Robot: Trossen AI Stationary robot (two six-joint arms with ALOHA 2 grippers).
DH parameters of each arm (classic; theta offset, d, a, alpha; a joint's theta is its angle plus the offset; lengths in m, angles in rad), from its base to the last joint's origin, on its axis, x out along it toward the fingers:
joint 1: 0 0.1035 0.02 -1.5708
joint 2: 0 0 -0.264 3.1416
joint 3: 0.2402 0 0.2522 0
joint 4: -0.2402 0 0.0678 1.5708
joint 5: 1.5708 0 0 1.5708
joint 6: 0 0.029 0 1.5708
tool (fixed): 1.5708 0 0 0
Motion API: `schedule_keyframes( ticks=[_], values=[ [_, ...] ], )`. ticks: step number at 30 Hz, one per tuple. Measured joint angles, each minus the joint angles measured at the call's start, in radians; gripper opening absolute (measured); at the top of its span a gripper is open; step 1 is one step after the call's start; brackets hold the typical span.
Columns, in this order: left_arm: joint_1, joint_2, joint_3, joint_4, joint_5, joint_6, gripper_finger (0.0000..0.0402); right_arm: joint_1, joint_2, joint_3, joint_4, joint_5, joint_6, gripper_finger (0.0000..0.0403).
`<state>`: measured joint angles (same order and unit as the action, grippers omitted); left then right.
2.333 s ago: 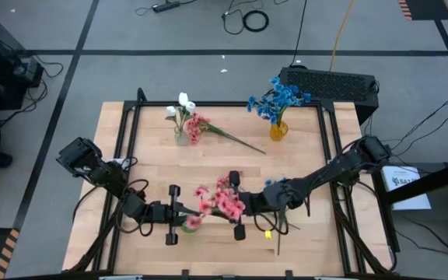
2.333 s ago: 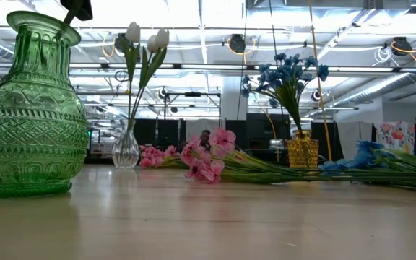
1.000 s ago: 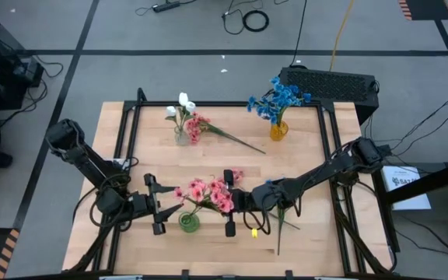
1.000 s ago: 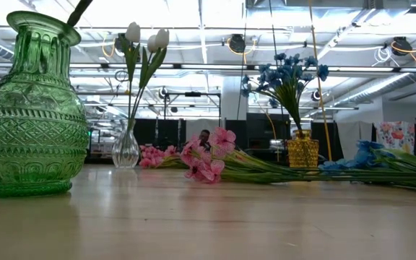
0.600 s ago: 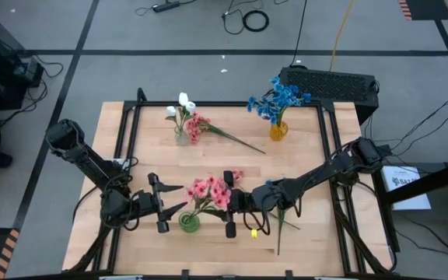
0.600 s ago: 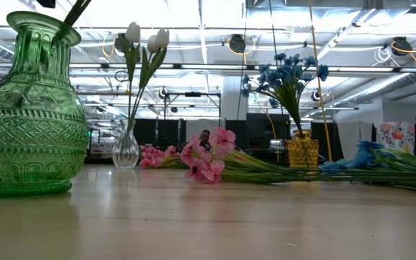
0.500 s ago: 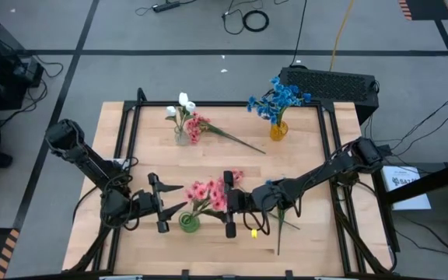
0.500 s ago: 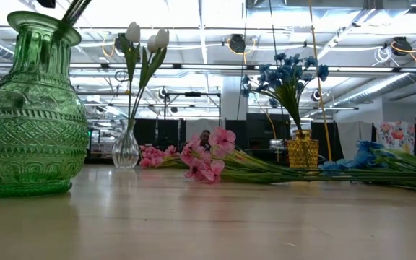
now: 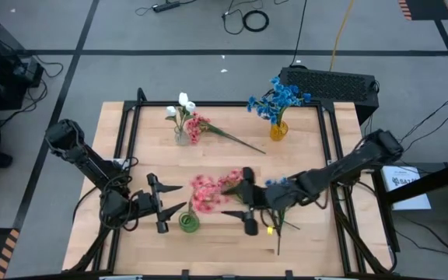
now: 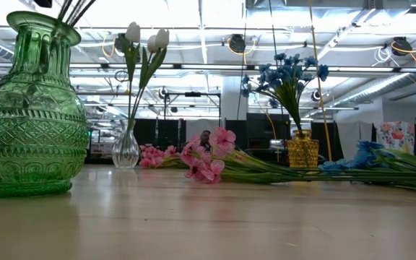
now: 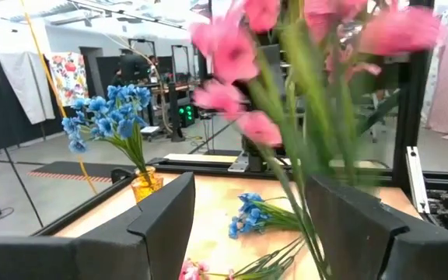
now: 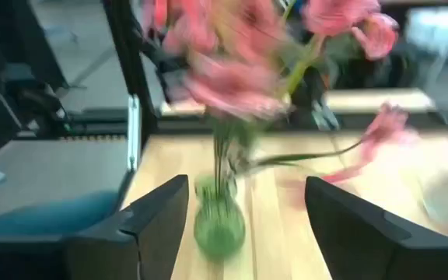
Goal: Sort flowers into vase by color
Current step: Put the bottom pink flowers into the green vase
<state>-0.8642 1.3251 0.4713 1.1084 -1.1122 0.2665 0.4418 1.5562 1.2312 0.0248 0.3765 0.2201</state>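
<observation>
Left tool gapes wide beside the green vase, holding nothing. Right tool spread open too, just past the pink flowers standing in that vase. Low view: stems poke from the vase on the tabletop.

My arms are matte black, jointed, with black cables looped alongside. Left gripper and right gripper fingers: flat black wedge plates.

A green glass vase is standing nearest on the tabletop, while pink flowers are lying beyond it between a clear vase and an amber vase.
</observation>
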Motion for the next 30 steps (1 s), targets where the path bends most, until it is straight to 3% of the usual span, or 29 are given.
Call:
schedule_keyframes(
  ticks=[4,9,15,17,23,30],
  values=[
    [-0.035,-0.008,0.000,-0.003,-0.046,0.000,0.0248,0.051,-0.085,0.000,-0.279,0.105,0.200,0.0248],
    [-0.070,-0.027,0.000,-0.003,-0.051,0.000,0.0248,0.150,-0.126,0.000,-0.608,0.268,0.602,0.0234],
    [-0.075,-0.041,0.000,-0.062,-0.052,-0.042,0.0248,0.272,-0.044,-0.001,-0.900,0.322,1.092,0.0208],
    [-0.074,-0.047,0.000,-0.110,-0.052,-0.075,0.0248,0.298,-0.008,-0.001,-0.944,0.321,1.178,0.0205],
    [-0.071,-0.056,0.000,-0.175,-0.051,-0.131,0.0248,0.318,0.103,-0.001,-0.957,0.245,1.112,0.0203],
    [-0.071,-0.067,0.000,-0.177,-0.050,-0.131,0.0248,0.203,0.262,-0.001,-0.954,0.200,0.860,0.0203]
  ],
)
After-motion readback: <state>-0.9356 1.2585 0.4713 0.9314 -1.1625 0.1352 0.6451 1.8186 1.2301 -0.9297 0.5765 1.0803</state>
